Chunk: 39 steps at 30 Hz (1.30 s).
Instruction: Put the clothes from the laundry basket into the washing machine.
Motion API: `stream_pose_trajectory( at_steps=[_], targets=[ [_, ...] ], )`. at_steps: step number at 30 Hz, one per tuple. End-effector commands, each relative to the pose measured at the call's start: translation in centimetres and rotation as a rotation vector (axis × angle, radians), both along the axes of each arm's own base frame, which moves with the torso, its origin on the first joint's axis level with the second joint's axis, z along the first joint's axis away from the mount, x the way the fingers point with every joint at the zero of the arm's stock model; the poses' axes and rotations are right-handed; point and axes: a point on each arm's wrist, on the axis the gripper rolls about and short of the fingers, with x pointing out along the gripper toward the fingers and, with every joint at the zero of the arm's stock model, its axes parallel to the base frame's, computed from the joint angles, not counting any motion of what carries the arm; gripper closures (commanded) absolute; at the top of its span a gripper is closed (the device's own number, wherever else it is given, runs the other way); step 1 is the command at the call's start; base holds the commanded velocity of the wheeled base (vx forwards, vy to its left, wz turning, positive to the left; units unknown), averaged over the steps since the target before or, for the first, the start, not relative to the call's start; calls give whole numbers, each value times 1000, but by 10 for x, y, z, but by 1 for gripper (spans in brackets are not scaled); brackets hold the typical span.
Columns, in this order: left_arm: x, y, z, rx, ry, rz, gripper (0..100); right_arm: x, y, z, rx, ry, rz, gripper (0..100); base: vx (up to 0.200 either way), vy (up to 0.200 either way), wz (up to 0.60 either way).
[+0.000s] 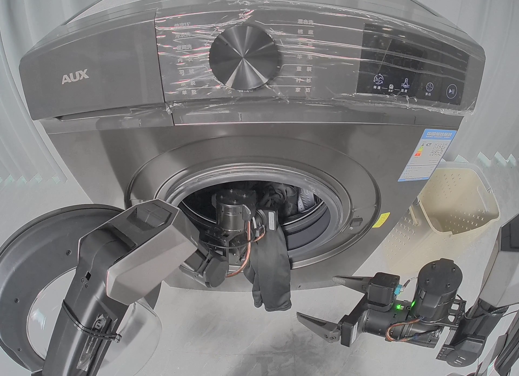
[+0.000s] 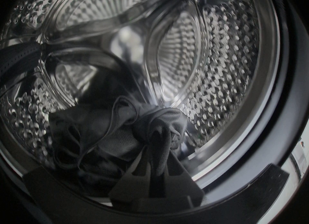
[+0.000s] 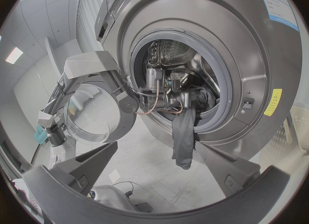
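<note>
Loading under way: left jaws are just inside the drum (image 2: 225, 73), clamped on a dark garment (image 1: 270, 269) whose tail hangs out over the drum's lip. Next move: release it. Right jaws gape empty, low near the basket (image 1: 459, 199). The door (image 1: 32, 253) is swung aside.

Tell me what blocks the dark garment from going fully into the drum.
Nothing visible does. The door is swung open, and the left gripper holds the dark garment in the mouth of the drum, which has room left. Only the garment's tail hangs out over the lower rim.
</note>
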Motion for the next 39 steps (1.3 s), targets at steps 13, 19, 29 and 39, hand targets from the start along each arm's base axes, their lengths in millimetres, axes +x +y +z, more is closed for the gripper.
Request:
stream_pose_trajectory(
  at_steps=[13,19,29,39],
  targets=[
    [29,14,33,-81,-135,91,100,0,0,-1,-3,4,-1,0,0,0,0],
    [21,13,28,-66,-105,82,0,0,0,-1,-4,6,-1,0,0,0,0],
    [-24,11,-2,43,67,-55,0,0,0,-1,-5,4,1,0,0,0,0],
    [-26,14,-25,102,107,-56,0,0,0,-1,-2,3,-1,0,0,0,0]
  ],
)
